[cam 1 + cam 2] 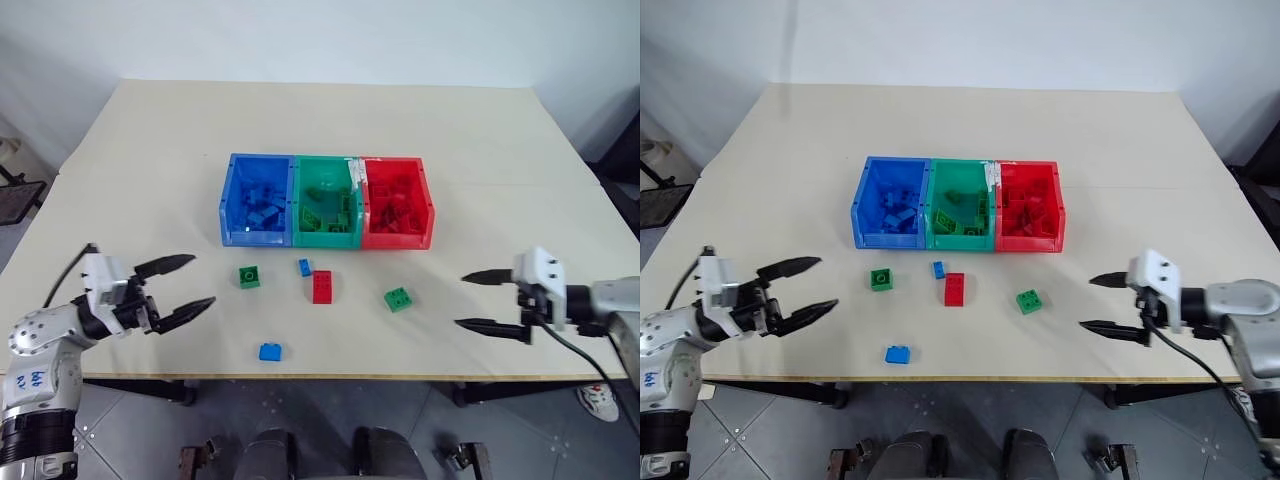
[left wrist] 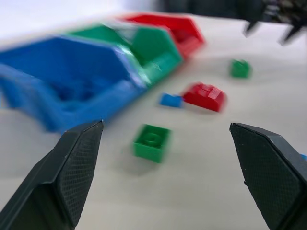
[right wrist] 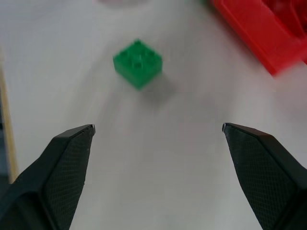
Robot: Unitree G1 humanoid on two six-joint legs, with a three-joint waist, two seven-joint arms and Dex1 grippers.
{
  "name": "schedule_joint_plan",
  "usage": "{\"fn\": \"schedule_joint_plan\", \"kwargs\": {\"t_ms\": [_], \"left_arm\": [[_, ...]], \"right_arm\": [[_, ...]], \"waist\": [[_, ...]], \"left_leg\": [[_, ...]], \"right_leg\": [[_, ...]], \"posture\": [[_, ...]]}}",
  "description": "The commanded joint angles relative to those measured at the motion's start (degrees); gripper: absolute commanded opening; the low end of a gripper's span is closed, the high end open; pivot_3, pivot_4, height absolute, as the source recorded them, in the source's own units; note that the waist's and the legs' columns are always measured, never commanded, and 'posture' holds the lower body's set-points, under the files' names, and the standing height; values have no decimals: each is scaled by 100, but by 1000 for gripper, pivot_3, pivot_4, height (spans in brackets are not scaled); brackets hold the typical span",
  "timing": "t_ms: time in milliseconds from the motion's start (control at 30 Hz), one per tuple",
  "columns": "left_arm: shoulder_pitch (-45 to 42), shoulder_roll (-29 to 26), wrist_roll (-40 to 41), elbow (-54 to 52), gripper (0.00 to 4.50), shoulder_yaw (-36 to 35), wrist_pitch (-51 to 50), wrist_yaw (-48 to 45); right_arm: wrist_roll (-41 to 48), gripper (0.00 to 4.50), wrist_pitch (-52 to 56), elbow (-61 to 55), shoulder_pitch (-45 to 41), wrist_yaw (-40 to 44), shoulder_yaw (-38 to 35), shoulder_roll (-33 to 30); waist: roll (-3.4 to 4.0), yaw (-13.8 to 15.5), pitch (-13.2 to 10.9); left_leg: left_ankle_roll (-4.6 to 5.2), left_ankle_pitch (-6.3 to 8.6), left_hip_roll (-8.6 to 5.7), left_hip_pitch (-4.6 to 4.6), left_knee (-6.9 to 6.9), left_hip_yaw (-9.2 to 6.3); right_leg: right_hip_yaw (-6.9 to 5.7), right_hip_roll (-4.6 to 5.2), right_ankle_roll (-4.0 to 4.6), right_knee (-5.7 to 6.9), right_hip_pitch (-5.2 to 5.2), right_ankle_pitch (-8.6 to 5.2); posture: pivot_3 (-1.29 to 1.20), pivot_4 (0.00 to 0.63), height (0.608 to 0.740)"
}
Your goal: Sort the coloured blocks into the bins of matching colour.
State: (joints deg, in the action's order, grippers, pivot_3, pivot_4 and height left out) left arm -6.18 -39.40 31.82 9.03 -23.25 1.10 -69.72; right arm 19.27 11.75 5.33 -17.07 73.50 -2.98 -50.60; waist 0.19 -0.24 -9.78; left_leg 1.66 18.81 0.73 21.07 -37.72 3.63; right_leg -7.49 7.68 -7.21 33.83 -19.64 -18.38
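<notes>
Centrally, five blocks [image 1: 322, 286] lie before bins [image 1: 328, 202].

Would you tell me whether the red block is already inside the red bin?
No, the red block lies on the table in front of the bins.

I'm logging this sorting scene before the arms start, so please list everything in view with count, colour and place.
Table: one, pale beige, carrying everything below.
Bins: three joined in a row at mid-table, blue bin on the robot's left, green bin in the middle, red bin on its right; each already holds bricks of its own colour.
Green blocks: two loose in front of the bins, left green block, right green block.
Blue blocks: two loose, small blue block beside the red one, near blue block by the table's front edge.
Red block: one, longer, between the green ones.
Left pincer: open, empty.
Right pincer: open, empty.
</notes>
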Motion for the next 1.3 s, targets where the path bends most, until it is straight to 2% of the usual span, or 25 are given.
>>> {"fn": "schedule_joint_plan", "kwargs": {"t_ms": [33,233,433,533,700,767,800,1000,1133,1300], "left_arm": [[329,-187,224,-209,4500,-206,-107,-237],[560,-195,158,-435,4500,-172,-135,-146],[791,-386,20,-870,4500,158,-354,-261],[841,-485,-27,-938,4500,232,-526,-212],[712,-561,-83,-928,4500,291,-737,-18],[603,-363,138,-906,4500,169,-712,73],[558,-281,201,-893,4500,114,-662,108],[493,-225,189,-804,4500,103,-575,24],[461,-211,216,-670,4500,61,-337,-194],[322,-86,327,-610,4500,1,-138,-264]], "right_arm": [[-259,4452,-32,226,-432,-261,347,378],[-803,4452,-463,983,-985,-279,989,954],[-1193,4452,-935,1379,-1075,-120,1371,1046],[-1142,3861,-1019,1324,-977,-110,1361,1081],[-945,2238,-887,1105,-823,-322,1150,1203],[-877,1587,-803,1027,-827,-375,1071,1237],[-841,1409,-747,977,-827,-390,1034,1245],[-459,1412,-68,381,-866,-561,669,1126],[-67,1412,657,-146,-1197,-945,288,1217],[8,1412,1364,-98,-2298,-1648,367,1754]], "waist": [[0,0,-1],[1,36,-1],[1,-17,0],[-4,-18,3],[-12,-15,7],[-10,-18,7],[-9,-22,6],[-3,-40,3],[-2,-30,2],[-1,-75,2]], "left_leg": [[0,0,-1,0,0,1],[3,2,-9,11,-8,-20],[2,4,-3,4,-6,-14],[1,4,0,0,-6,-14],[1,5,0,-2,-6,-14],[0,5,2,-2,-6,-15],[0,5,1,-2,-6,-14],[-4,7,3,2,-6,-14],[-4,7,2,3,-6,-12],[-4,8,5,4,-6,-11]], "right_leg": [[-1,0,0,1,-1,0],[5,3,1,5,1,0],[3,-5,1,6,3,0],[3,-7,1,8,5,-1],[6,-5,1,8,8,-1],[11,-3,2,8,7,-1],[13,-2,2,8,6,-1],[11,-4,5,13,1,-3],[11,-3,6,11,0,-3],[13,-2,6,13,-5,-3]], "posture": [[0,150,740],[0,150,740],[0,150,740],[0,150,740],[0,150,740],[0,150,740],[0,150,740],[0,150,740],[0,150,740],[0,150,740]]}}
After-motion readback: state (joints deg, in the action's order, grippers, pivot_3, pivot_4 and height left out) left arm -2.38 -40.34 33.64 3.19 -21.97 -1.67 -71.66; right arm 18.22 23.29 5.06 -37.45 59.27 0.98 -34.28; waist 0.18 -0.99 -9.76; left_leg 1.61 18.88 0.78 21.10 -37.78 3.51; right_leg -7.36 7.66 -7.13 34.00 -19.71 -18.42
